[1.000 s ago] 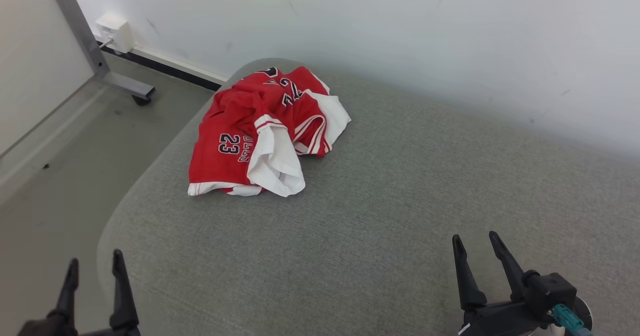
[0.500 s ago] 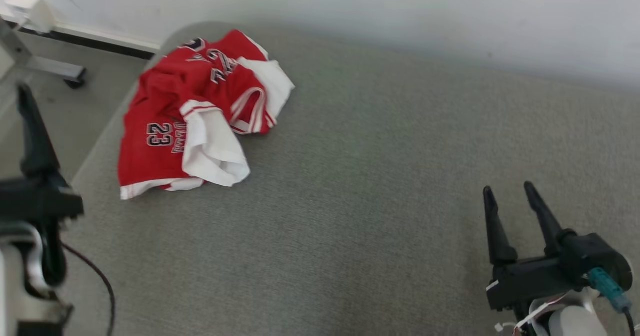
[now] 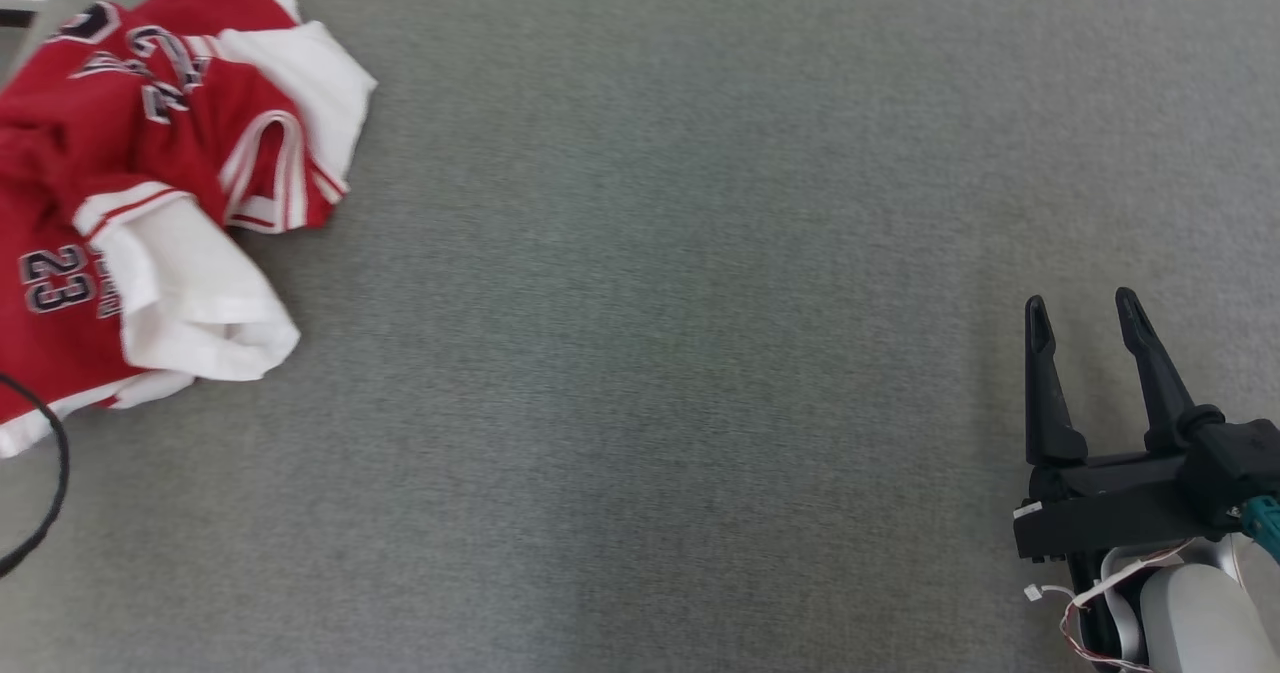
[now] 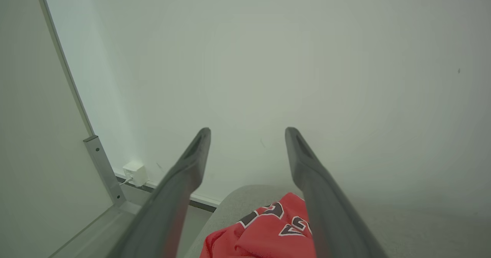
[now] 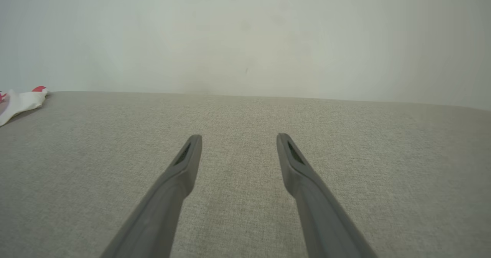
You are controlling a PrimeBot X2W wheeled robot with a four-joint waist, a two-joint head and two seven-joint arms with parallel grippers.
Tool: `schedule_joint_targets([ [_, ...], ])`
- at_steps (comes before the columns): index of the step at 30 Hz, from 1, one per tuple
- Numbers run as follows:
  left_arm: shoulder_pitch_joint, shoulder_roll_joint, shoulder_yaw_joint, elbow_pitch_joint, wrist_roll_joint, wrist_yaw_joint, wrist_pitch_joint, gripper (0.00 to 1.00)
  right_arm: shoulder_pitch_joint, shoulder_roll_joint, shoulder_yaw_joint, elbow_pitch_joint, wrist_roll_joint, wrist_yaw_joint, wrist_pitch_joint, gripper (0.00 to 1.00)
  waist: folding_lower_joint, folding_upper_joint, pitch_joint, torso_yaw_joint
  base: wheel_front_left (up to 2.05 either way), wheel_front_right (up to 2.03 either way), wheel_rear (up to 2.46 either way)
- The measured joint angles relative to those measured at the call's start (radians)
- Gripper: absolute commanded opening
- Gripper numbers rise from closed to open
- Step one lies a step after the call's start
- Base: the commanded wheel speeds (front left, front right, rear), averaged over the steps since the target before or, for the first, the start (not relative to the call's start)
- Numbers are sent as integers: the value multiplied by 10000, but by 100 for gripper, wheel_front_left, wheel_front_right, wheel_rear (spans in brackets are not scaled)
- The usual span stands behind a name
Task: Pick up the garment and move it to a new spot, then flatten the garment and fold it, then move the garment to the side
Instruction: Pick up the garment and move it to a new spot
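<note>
Pick-up pending: our left gripper near the jersey and right gripper far off both gape; we must descend and pinch.

Garment, left side off-frame.

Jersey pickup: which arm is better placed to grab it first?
Left, probably. The crumpled red-and-white jersey lies at the far left of the grey cushion, and the left gripper, fingers open, points just over it. The right gripper hovers open above bare cushion far to the right.
</note>
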Motion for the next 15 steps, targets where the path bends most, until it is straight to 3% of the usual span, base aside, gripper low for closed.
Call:
schedule_joint_targets([
  [7,-394,418,-253,1753,-140,-232,713,100,-44,42,-104,-109,-81,0,-29,100,-1,1,570,-790,0,0,0],
  [15,-894,600,-736,3559,-629,-410,2596,100,-120,42,-73,-130,-81,0,-31,100,-1,0,883,-1239,0,0,0],
])
